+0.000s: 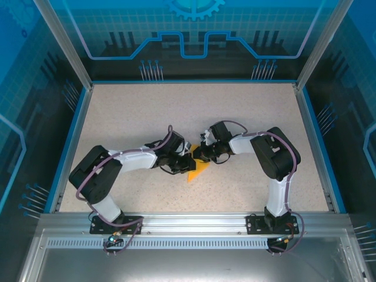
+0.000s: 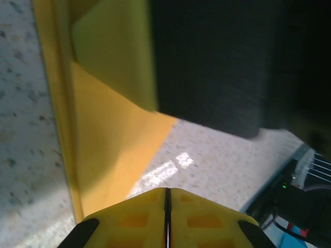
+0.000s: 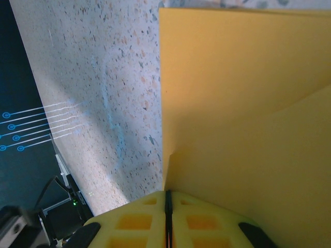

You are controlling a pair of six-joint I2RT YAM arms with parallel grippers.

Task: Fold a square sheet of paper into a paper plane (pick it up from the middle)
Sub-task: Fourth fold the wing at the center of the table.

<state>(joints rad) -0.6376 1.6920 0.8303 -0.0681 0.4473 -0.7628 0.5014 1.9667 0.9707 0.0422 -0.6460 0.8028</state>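
The orange-yellow sheet of paper lies folded on the speckled table, with a triangular point towards the near side. Both grippers meet over its upper part. My left gripper is closing. In its wrist view the tips sit over bare table just right of the paper, where the right gripper's lighter yellow finger reaches in. The dark body of the right gripper is close ahead. My right gripper is shut. Its tips rest at the left edge of the paper, with no paper visibly between the jaws.
A blue rim runs round the speckled tabletop. An aluminium rail with the two arm bases crosses the near edge. Bare table lies all round the paper.
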